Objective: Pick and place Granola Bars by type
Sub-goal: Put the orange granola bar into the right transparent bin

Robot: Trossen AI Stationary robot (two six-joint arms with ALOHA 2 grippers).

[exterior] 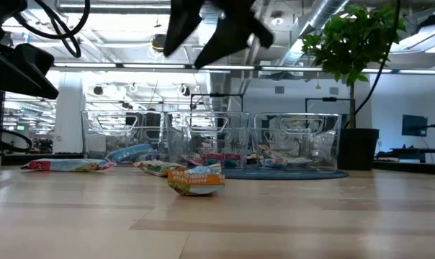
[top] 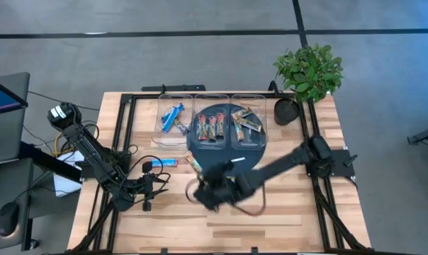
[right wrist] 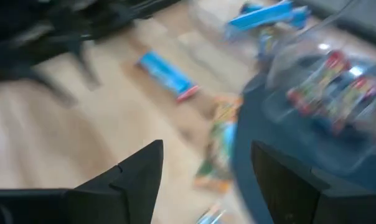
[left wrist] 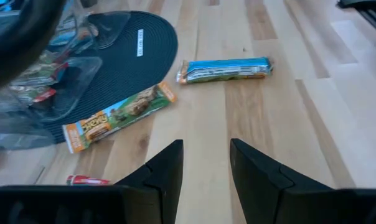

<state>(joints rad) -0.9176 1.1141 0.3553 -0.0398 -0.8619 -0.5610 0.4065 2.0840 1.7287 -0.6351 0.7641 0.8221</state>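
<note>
Three clear bins (top: 210, 120) stand on and beside a dark round mat (top: 224, 152) at the table's far side, holding blue, red and orange-brown granola bars apart. A blue bar (left wrist: 224, 70) lies flat on the wood left of the mat. An orange-brown bar (left wrist: 119, 117) lies flat with one end on the mat's edge. The end of a red wrapper (left wrist: 88, 181) shows beside my left finger. My right gripper (right wrist: 206, 180) hangs open above the table, near the orange-brown bar (right wrist: 219, 149). My left gripper (left wrist: 206, 168) stands open, low over the wood, short of the blue bar.
A potted plant (top: 307, 74) stands at the far right corner. The left arm's cables (top: 79, 134) trail along the left edge. Bare wood (top: 271, 219) lies along the near side.
</note>
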